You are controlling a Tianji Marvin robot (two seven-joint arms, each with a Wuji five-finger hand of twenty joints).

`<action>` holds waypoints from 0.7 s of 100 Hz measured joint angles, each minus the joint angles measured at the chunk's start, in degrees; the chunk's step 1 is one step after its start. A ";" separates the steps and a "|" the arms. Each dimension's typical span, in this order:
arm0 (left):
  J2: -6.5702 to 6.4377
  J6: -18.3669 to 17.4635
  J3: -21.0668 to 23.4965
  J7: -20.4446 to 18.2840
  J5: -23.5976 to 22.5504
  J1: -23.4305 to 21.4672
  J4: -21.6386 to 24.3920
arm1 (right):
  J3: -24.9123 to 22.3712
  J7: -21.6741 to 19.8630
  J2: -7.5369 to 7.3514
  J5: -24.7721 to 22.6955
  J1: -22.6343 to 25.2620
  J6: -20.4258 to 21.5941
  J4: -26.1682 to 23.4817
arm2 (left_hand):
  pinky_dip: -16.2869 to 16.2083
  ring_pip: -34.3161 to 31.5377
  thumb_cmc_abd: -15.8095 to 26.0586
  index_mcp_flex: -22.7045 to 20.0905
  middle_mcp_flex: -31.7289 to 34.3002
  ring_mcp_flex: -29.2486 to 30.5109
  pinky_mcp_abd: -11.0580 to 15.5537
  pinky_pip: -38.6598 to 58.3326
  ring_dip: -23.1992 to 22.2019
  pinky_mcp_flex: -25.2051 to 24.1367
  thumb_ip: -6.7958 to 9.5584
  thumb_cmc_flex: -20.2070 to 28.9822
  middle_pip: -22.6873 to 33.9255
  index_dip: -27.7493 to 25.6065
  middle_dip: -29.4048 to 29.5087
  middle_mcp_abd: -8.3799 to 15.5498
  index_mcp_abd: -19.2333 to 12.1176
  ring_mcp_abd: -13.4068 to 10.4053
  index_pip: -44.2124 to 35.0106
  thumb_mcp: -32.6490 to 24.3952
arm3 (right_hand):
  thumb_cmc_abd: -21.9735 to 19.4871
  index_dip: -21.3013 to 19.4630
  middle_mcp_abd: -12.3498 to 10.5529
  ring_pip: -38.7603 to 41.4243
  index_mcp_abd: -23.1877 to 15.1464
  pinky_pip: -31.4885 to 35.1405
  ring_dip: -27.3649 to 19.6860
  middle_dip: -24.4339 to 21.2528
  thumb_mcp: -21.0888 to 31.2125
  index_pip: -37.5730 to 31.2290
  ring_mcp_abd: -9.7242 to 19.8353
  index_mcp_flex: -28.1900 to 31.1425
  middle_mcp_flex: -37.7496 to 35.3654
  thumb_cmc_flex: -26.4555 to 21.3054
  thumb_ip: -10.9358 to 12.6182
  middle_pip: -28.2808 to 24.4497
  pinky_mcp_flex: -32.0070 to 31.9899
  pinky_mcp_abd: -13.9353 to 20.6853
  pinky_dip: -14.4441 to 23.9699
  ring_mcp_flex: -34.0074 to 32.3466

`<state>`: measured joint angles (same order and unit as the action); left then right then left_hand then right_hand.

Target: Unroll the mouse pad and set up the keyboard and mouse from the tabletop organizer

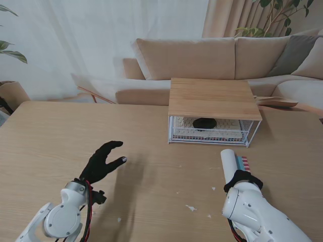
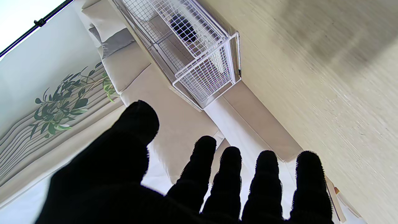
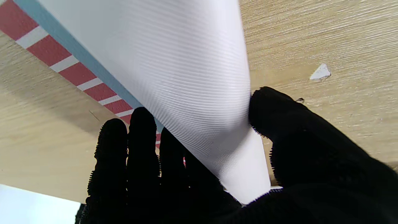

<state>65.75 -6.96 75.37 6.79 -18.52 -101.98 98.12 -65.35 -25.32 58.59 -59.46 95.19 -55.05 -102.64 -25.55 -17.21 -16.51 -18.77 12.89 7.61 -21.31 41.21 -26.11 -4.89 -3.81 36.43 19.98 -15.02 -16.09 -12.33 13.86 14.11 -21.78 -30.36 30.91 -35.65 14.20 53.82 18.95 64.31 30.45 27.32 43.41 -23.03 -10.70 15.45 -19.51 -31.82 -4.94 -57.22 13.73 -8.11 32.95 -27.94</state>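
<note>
The rolled mouse pad (image 1: 230, 160) lies on the table at the right, white outside with a red, white and blue striped edge showing. My right hand (image 1: 243, 180) is closing around its near end; the right wrist view shows the roll (image 3: 186, 77) between the closing thumb and fingers (image 3: 141, 146). My left hand (image 1: 103, 161) hovers open over the left-centre table, fingers (image 2: 227, 183) spread and holding nothing. The organizer (image 1: 214, 108) is a white wire basket with a wooden top, at the far centre-right. A black mouse (image 1: 204, 123) rests inside on a white keyboard (image 1: 222, 127).
A beige sofa (image 1: 217, 58) stands behind the table's far edge. Small white scraps (image 1: 191, 207) dot the wood near my right arm. The organizer's wire end (image 2: 205, 74) shows in the left wrist view.
</note>
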 measured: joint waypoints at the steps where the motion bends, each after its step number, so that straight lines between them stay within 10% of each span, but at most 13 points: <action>1: 0.00 -0.01 0.00 0.00 0.00 0.00 0.00 | 0.01 0.00 0.00 0.00 -0.02 0.00 0.00 | 0.00 0.00 0.00 0.00 0.00 0.00 0.00 0.00 0.00 0.00 0.00 0.00 0.00 0.00 0.00 0.00 0.00 0.00 0.00 0.00 | 0.13 -0.12 -0.39 0.56 -0.17 0.71 0.43 0.48 0.10 -0.21 0.08 0.04 -0.55 -0.16 0.00 -0.17 0.40 -0.02 0.39 -0.58; 22: 0.00 -0.09 0.00 0.00 -0.01 0.00 -0.07 | 0.17 0.87 0.23 -0.51 -0.26 0.01 0.13 | 0.00 0.00 0.00 0.00 0.00 0.00 0.00 0.00 0.00 0.00 0.00 0.00 0.01 0.00 0.00 0.00 0.00 0.00 0.00 0.00 | 3.21 -3.58 -1.54 9.45 -2.83 10.80 3.46 4.31 1.80 -11.49 1.17 5.76 -13.57 -8.72 -3.64 -2.93 10.98 -1.52 6.30 -13.59; 46: 0.00 0.85 -0.09 -0.09 0.46 0.03 -0.07 | -0.09 13.96 -0.47 10.08 0.57 0.22 -0.06 | 0.00 0.00 0.00 0.00 0.00 0.00 0.00 0.00 0.00 0.00 0.00 0.00 0.09 0.00 0.00 0.00 0.00 0.00 0.00 0.00 | 9.42 2.02 -2.50 12.80 -10.92 16.71 4.10 6.27 3.44 -24.77 1.08 17.21 -28.98 -13.64 -5.96 -3.03 20.25 -4.60 7.52 -24.44; 70: 0.04 1.91 -0.03 0.07 0.37 -0.01 0.21 | -6.31 25.30 3.50 12.67 6.82 15.38 -2.51 | 0.00 -0.18 0.00 -0.12 2.41 0.17 0.00 0.00 0.00 0.00 0.00 0.02 1.38 0.00 -0.20 -0.02 0.16 0.55 0.00 0.00 | 12.03 2.08 -2.50 12.80 -13.43 16.93 4.24 6.79 6.02 -25.34 0.06 23.04 -31.57 -14.41 -7.00 -2.83 21.92 -6.34 7.63 -26.48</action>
<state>65.79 -5.05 75.34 6.86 -18.15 -101.99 98.33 -71.65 -0.02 62.09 -46.79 102.01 -39.67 -105.14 -25.55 -17.39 -16.51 -18.88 15.30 7.78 -21.31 41.21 -26.11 -4.89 -3.81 36.45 21.36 -15.02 -16.29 -12.35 14.02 14.66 -21.78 -30.36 42.94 -33.57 11.70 66.62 5.53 81.24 34.69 34.11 49.44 -48.36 -10.64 38.49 -51.09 -46.23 -11.93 -60.05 35.65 -14.46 40.57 -54.42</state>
